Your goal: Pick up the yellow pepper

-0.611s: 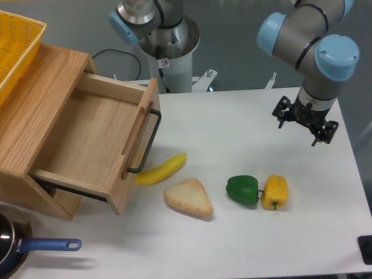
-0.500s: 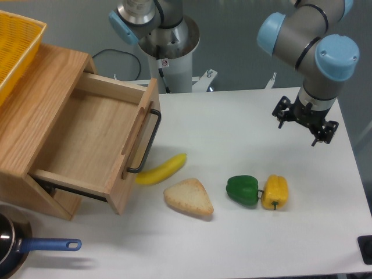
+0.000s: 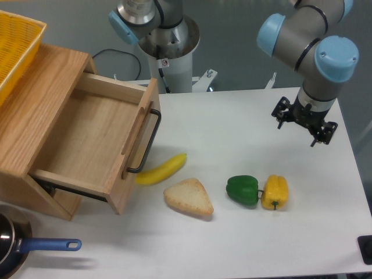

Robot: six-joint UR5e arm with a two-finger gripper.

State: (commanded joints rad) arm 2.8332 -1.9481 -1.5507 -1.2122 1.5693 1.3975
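The yellow pepper (image 3: 275, 192) lies on the white table, small and lobed, its dark stem pointing toward the front. It touches the green pepper (image 3: 243, 189) on its left. My gripper (image 3: 304, 122) hangs open and empty above the table, up and to the right of the yellow pepper, well apart from it.
A banana (image 3: 161, 169) and a slice of bread (image 3: 188, 197) lie left of the peppers. A wooden box with an open drawer (image 3: 93, 136) stands at the left, a yellow basket (image 3: 14, 49) on top. A blue-handled pan (image 3: 35, 247) sits at the front left. A second arm's base (image 3: 165, 40) stands at the back.
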